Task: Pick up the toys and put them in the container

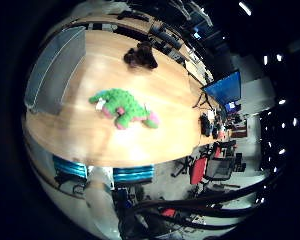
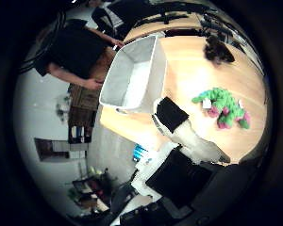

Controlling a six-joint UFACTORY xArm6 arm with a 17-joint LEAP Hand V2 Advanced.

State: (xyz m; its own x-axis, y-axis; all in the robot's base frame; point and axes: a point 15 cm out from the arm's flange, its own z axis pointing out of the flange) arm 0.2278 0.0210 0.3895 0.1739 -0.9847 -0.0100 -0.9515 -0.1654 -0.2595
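A green and pink plush toy lies on the wooden table, near its middle. A dark plush toy lies farther along the same table. In the right thumb side palm view the green and pink toy and the dark toy lie on the table away from a white open container that stands at the table's edge. Part of my hand, white and black, reaches into that view above the table with straight fingers. The hand is well above the toys and touches none of them.
The container lies along one side of the table. Blue chairs stand at the table's edge. A red chair and a monitor stand beyond the table. A person in black sits behind the container.
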